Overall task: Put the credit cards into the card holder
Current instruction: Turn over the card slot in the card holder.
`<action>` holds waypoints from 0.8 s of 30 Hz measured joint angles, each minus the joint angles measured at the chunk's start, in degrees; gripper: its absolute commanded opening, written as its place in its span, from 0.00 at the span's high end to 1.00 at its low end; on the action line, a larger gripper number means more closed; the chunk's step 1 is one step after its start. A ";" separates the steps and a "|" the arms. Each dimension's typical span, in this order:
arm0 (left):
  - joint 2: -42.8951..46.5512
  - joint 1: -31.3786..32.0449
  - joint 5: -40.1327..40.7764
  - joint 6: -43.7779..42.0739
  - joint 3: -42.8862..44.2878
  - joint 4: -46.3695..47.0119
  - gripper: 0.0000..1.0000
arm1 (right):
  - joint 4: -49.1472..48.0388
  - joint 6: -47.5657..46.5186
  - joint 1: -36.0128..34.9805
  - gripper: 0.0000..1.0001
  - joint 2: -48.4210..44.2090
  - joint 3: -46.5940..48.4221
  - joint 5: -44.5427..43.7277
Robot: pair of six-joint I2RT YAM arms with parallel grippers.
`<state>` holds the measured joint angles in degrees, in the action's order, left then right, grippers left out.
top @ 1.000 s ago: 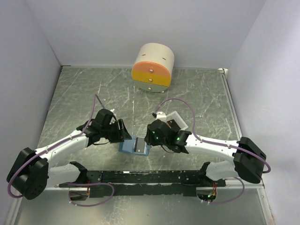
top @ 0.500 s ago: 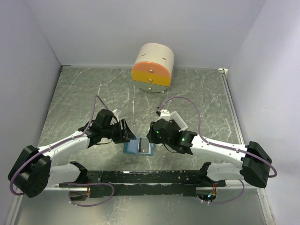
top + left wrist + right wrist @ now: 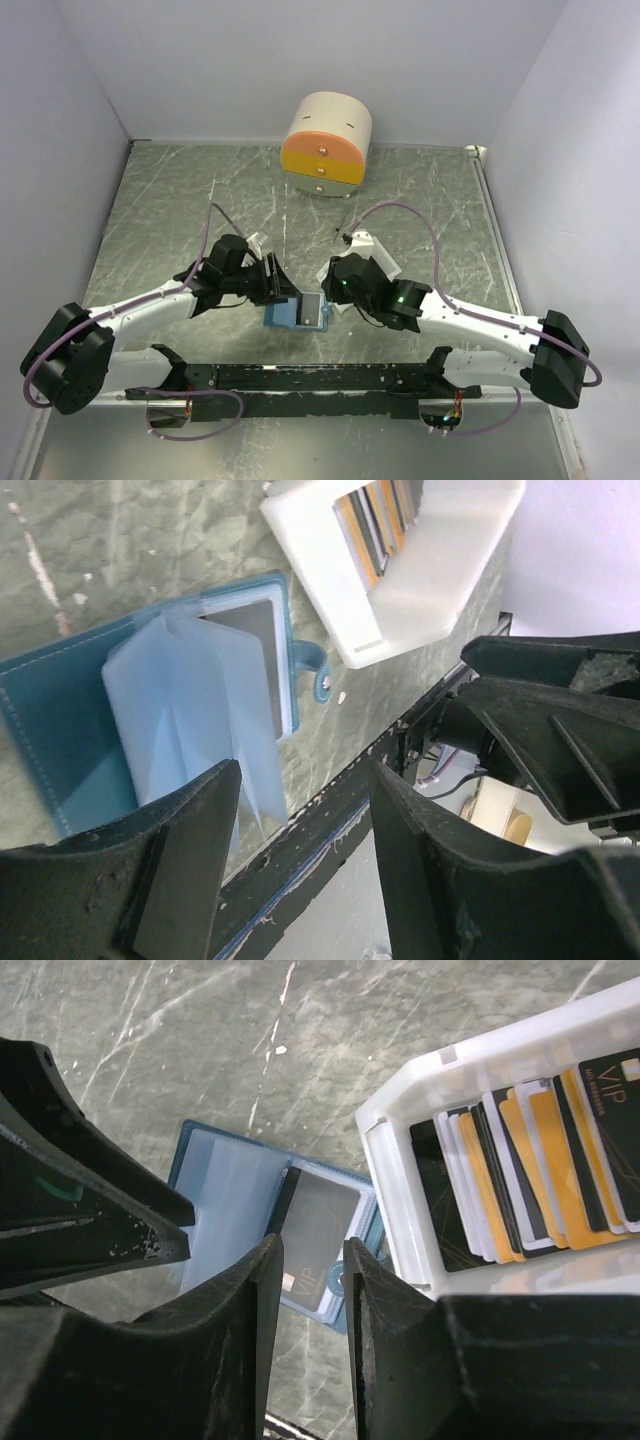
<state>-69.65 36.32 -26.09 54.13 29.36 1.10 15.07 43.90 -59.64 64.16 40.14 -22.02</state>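
The light-blue card holder lies open on the table between my two grippers. Its clear sleeves fan upward, and one dark VIP credit card sits in a sleeve. Several more credit cards, orange, black and white, stand on edge in the white tray. My left gripper hovers open over the holder's far edge with nothing between its fingers. My right gripper hangs above the holder's tab side, next to the tray. Its jaws stand a narrow gap apart with nothing in them.
The white tray sits just right of the holder, mostly under the right arm. A round cream drawer box with orange and yellow fronts stands at the back. A black rail runs along the table's near edge.
The left gripper has moved right, closer to the holder. The right arm has moved back to the right, its gripper over the holder's right edge. The holder has shifted slightly right.
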 measured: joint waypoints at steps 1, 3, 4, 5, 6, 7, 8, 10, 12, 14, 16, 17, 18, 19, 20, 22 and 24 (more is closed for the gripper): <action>-0.02 0.33 0.00 0.31 0.00 0.55 0.35 | 0.15 -0.22 0.00 0.68 -0.22 0.00 -0.46; -0.31 1.01 -0.11 0.61 0.00 1.73 0.35 | 0.66 -0.72 0.02 0.68 -0.61 0.02 -1.33; -0.70 1.36 -0.13 0.79 0.00 2.34 0.35 | 0.98 -1.14 0.09 0.68 -0.74 0.02 -1.79; -1.16 1.60 -0.13 0.87 0.00 2.69 0.36 | 1.38 -1.49 0.20 0.68 -0.85 0.02 -2.16; -1.70 1.84 -0.15 1.01 0.00 3.06 0.38 | 1.79 -1.88 0.33 0.68 -0.92 0.02 -2.45; -2.40 2.12 -0.28 1.27 0.00 3.74 0.39 | 2.27 -2.40 0.48 0.68 -0.96 0.02 -2.82; -3.13 2.40 -0.57 1.55 -0.09 4.55 0.40 | 2.75 -2.82 0.70 0.67 -0.96 0.04 -3.10; -4.28 2.89 -1.05 2.01 -0.39 6.05 0.42 | 3.65 -3.52 1.18 0.67 -0.96 0.15 -3.50; -5.29 3.32 -1.38 2.25 -0.74 7.26 0.42 | 4.07 -4.09 1.55 0.67 -0.98 0.33 -3.80; -6.01 3.61 -1.62 2.32 -0.96 8.09 0.42 | 4.17 -4.44 1.84 0.67 -1.05 0.35 -3.96; -6.71 3.89 -1.97 2.43 -0.98 9.22 0.41 | 4.17 -4.79 1.95 0.67 -1.05 0.35 -3.96; -7.10 4.04 -2.21 2.47 -0.98 10.01 0.41 | 4.22 -4.87 1.95 0.67 -1.05 0.35 -3.96; -7.48 4.17 -2.32 2.47 -0.98 10.54 0.41 | 4.28 -5.01 1.97 0.67 -1.05 0.37 -3.96; -7.96 4.35 -2.47 2.47 -0.94 10.99 0.41 | 4.46 -5.16 2.01 0.67 -1.05 0.42 -3.98; -8.70 4.59 -2.62 2.45 -0.81 11.47 0.41 | 4.74 -5.31 2.10 0.67 -1.03 0.59 -3.98; -10.27 5.05 -2.69 2.29 -0.26 11.56 0.41 | 5.14 -5.62 2.45 0.67 -1.01 0.98 -4.09; -11.69 5.51 -2.64 2.05 0.39 11.54 0.41 | 5.46 -6.10 3.28 0.67 -1.01 1.53 -4.17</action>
<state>-81.34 41.82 -28.73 56.18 29.76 12.64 20.53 37.80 -56.36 63.16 41.67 -26.20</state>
